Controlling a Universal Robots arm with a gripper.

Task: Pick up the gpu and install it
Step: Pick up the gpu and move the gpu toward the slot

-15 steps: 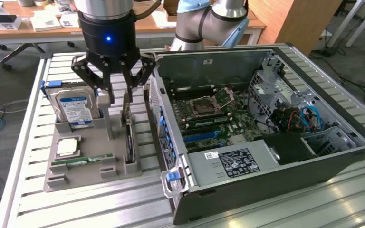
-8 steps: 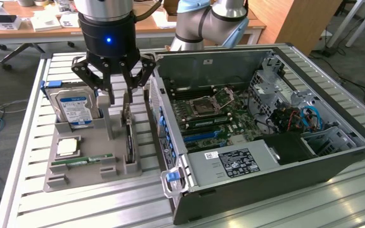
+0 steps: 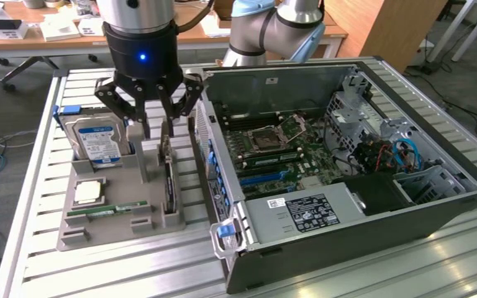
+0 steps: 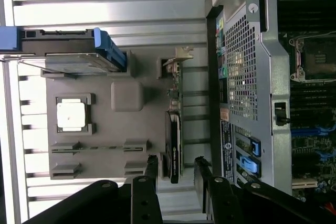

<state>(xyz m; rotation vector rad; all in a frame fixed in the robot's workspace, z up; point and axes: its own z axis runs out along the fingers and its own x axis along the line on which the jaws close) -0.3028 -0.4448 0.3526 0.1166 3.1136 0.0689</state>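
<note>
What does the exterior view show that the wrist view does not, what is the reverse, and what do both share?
Exterior view's own: the arm, the power supply, the hard drive's blue label, a desk behind.
Wrist view's own: a look straight down on the gpu's top edge, its end between the open gripper's fingers.
Shared: gpu, hard drive, CPU, grey holder, case and motherboard.
</note>
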